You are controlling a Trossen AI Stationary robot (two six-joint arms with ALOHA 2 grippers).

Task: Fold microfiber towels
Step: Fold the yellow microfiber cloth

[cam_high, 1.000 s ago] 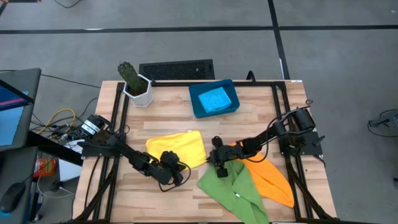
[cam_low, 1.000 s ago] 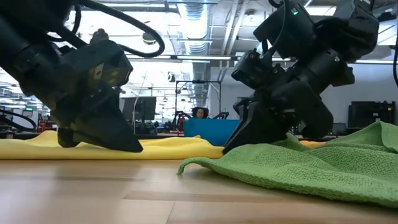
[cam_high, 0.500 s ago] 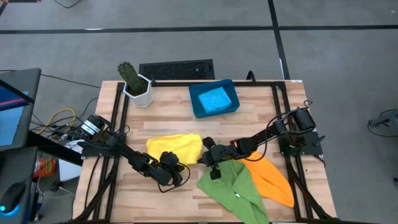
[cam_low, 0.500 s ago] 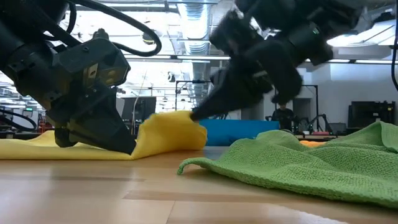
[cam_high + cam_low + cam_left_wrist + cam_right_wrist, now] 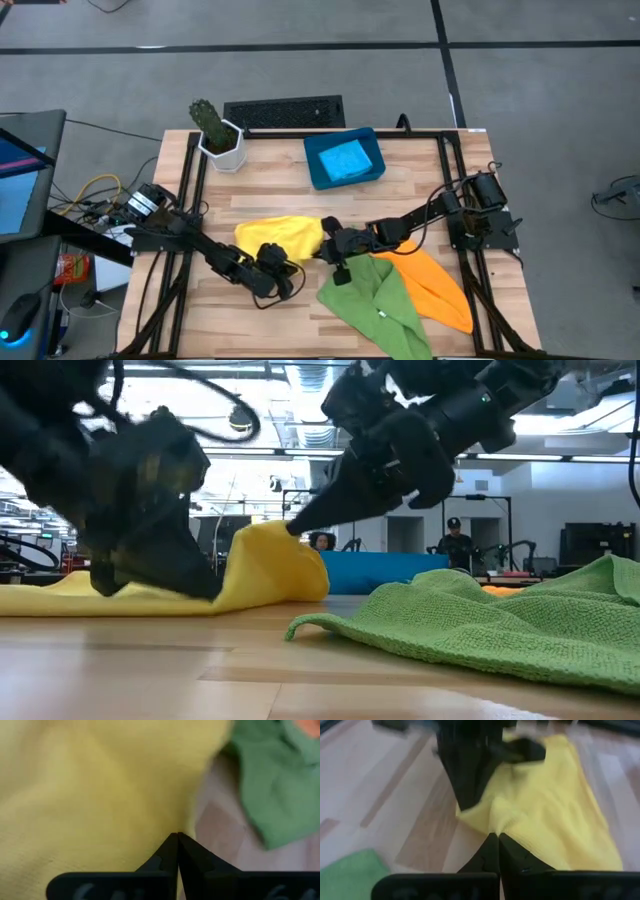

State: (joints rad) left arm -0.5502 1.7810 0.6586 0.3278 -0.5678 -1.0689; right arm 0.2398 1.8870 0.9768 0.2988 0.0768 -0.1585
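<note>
Wooden slats carry our work: our right gripper (image 5: 324,243) pinches the soft yellow towel (image 5: 283,237) at its lifted, curling corner, our left gripper (image 5: 274,262) pins its near edge, and the nubby green towel (image 5: 375,303) lies beside it.

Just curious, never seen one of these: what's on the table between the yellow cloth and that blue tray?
Only bare wood. In the high view nothing lies between the yellow towel and the blue tray.

Grey carpeted floor (image 5: 300,70) crossed by dark lines, wooden table (image 5: 270,195), bright ceiling lights (image 5: 300,400), people standing far behind (image 5: 455,540)
</note>
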